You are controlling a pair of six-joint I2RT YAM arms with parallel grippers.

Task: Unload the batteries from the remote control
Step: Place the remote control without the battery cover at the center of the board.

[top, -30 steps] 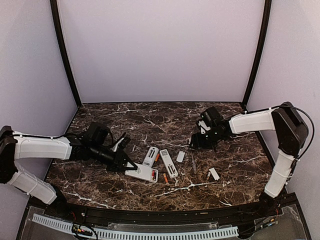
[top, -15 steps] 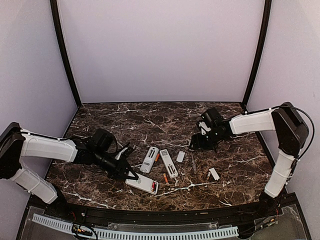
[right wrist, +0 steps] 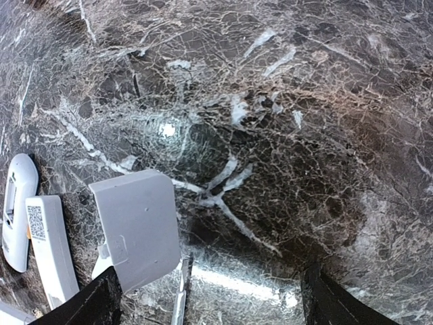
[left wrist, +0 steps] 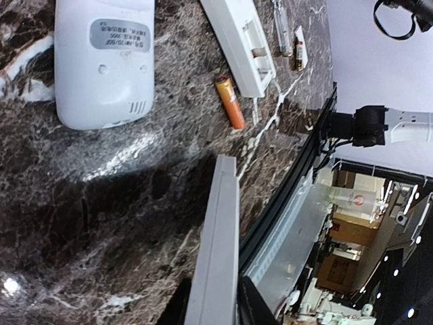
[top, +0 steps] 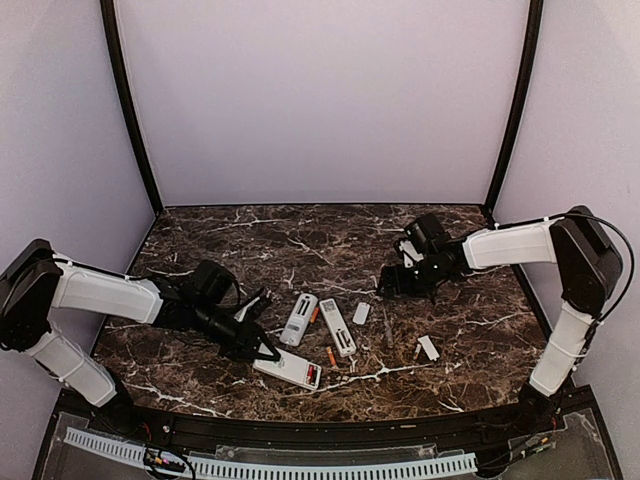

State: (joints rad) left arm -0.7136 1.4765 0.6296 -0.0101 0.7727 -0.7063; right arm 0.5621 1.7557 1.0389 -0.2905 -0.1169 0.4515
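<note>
Looking down the left wrist view, I have the left pincer (left wrist: pixel 215 299) narrow, its fingers pressed on either face of the near remote (left wrist: pixel 218 223), which I see edge-on. From above, a red-orange speck (top: pixel 312 374) sits at that remote's far end. I take it for a cell seated in its bay, though it is too small to be sure.

Just beyond, a loose orange battery (left wrist: pixel 231 103) lies on the marble table (left wrist: pixel 81 223) beside the open remote (left wrist: pixel 238 40). A thin greyish screwdriver-like tool and a copper battery (left wrist: pixel 296 55) lie farther off to the right. The labelled remote (left wrist: pixel 105 61) lies back-up nearby.

The right pincer (right wrist: pixel 210 298) hangs wide with nothing between its fingers, a white cover plate (right wrist: pixel 135 227) just beside one of them.

These batteries look light, hard and smooth, so I expect them to roll, or squirt out of a loose pinch. I would take a loose one across the middle of its barrel, fingers square to its length. A seated one I would lever up at one end first.
</note>
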